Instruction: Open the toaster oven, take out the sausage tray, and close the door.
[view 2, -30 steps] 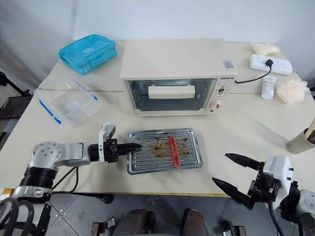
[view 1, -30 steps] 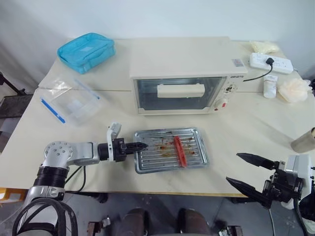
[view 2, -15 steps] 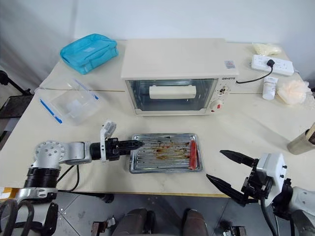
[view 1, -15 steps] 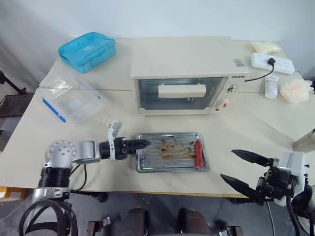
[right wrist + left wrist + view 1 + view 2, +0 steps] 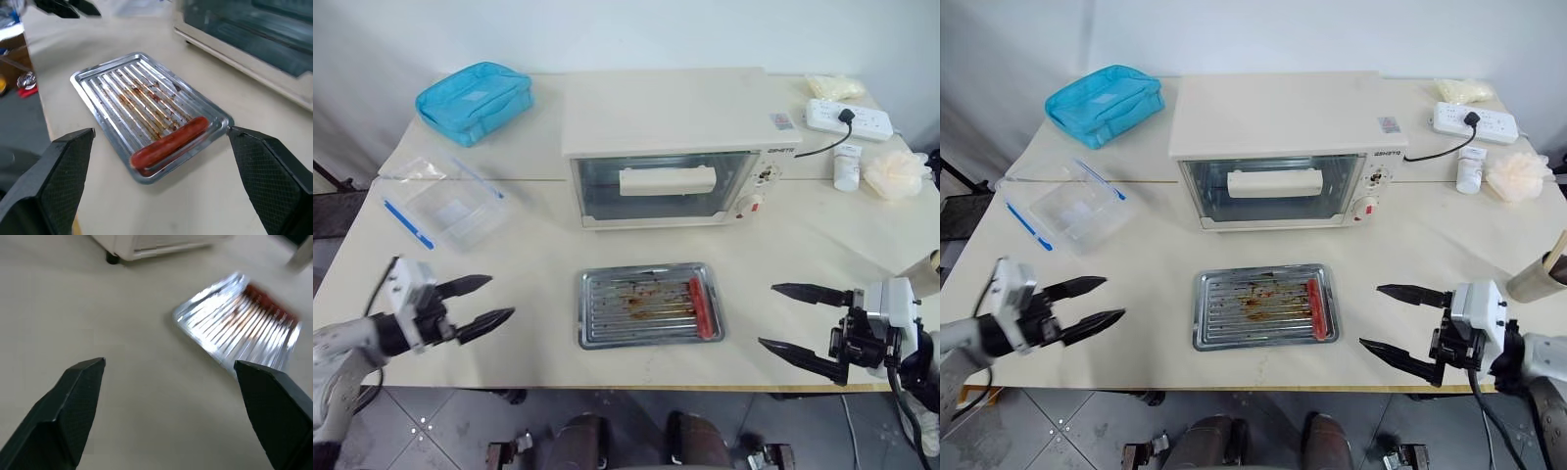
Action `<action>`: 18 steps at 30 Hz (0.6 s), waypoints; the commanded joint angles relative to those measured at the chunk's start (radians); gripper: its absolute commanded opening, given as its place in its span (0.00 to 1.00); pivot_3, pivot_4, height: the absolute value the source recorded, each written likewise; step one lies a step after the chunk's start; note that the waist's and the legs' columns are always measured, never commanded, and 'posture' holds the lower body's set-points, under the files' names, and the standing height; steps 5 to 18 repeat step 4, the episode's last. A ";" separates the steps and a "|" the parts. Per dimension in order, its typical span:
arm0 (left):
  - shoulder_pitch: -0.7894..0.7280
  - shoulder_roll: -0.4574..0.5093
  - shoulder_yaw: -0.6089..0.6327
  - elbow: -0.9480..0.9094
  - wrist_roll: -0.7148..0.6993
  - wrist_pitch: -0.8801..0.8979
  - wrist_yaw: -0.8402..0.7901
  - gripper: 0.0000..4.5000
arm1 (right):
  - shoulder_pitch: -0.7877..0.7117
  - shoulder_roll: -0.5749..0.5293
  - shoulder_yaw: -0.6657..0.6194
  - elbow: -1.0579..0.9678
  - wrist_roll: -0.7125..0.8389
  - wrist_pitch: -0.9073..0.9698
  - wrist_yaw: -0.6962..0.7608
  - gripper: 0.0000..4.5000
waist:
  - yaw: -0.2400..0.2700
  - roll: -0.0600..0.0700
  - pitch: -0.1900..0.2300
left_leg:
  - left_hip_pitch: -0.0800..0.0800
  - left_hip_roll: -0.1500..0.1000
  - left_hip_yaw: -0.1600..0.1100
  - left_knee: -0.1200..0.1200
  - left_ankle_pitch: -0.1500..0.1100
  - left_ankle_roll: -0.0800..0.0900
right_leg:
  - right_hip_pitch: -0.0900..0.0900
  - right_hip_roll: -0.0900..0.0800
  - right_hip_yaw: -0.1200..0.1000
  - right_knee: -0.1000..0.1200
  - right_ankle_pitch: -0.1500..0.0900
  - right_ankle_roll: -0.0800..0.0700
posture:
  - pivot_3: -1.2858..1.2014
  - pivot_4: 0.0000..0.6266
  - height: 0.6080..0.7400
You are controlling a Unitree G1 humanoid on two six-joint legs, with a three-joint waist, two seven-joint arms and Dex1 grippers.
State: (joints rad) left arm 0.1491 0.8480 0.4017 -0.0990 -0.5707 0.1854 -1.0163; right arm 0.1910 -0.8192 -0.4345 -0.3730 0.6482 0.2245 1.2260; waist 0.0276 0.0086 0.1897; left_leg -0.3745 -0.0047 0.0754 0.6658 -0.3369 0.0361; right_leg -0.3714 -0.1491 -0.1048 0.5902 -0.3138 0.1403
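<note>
The cream toaster oven [image 5: 671, 147] stands at the back middle of the table, its glass door [image 5: 666, 186] closed, bar handle across the front. In front of it the silver sausage tray [image 5: 649, 305] lies flat on the table with brown stains and a red sausage [image 5: 701, 306] at its right end. My left gripper [image 5: 499, 297] hovers open well to the left of the tray, holding nothing. My right gripper [image 5: 767, 315] is open to the right of the tray, also holding nothing. The right wrist view looks onto the tray [image 5: 146, 112] between its fingers; the left wrist view shows the tray [image 5: 239, 323] farther off.
A blue pouch [image 5: 475, 101] and a clear plastic box [image 5: 450, 206] lie at the back left. A power strip [image 5: 842, 116], a small white bottle [image 5: 847, 168] and a mesh sponge [image 5: 896, 174] sit at the back right. A cup [image 5: 1538, 279] stands at the right edge.
My left gripper let go of the tray's left edge, opened wide and pulled back to the left. The sausage rolled to the tray's right end. The right gripper edged forward.
</note>
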 commanded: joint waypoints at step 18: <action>0.050 -0.016 0.054 -0.013 0.034 -0.177 -0.114 0.99 | -0.055 -0.047 0.040 0.083 0.003 -0.056 0.146 1.00 | -0.001 -0.001 0.000 | 0.000 0.000 0.000 0.001 0.000 0.002 | 0.000 -0.002 0.001 0.000 0.000 0.001 | 0.52 0.24 1.00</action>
